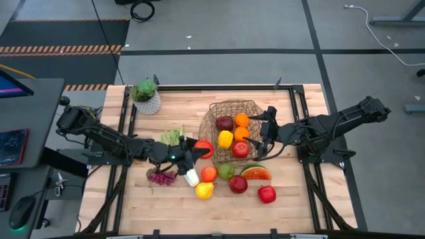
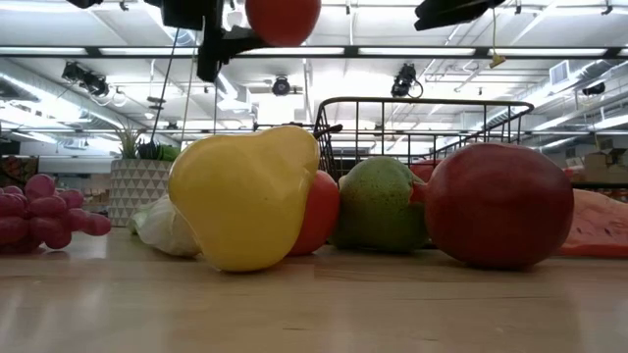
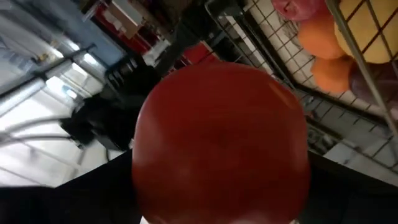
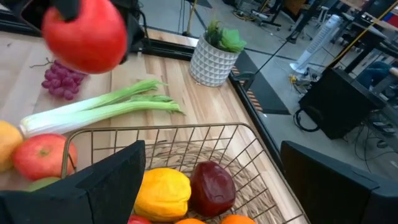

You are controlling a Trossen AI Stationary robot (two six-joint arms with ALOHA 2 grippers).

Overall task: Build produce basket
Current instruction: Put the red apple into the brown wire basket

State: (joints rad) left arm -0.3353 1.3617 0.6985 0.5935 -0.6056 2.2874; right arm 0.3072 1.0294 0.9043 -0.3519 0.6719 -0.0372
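Note:
My left gripper is shut on a red apple and holds it in the air just left of the basket, a rectangular wire one. The apple fills the left wrist view and shows high in the low view. In the basket lie a dark red apple, two oranges, a yellow pepper and a red apple. My right gripper hangs open over the basket's right rim, touching nothing; the right wrist view shows its fingers above the wire. My left gripper pinches the red apple by its two opposite sides between the two fingers. The fingers come level from the table's left. The apple is lifted clear of the table, well above the produce lying there.
On the table near the front lie a yellow fruit, an orange-red fruit, a green pear, a watermelon slice, two red apples, purple grapes and a leek. A white-potted plant stands far left.

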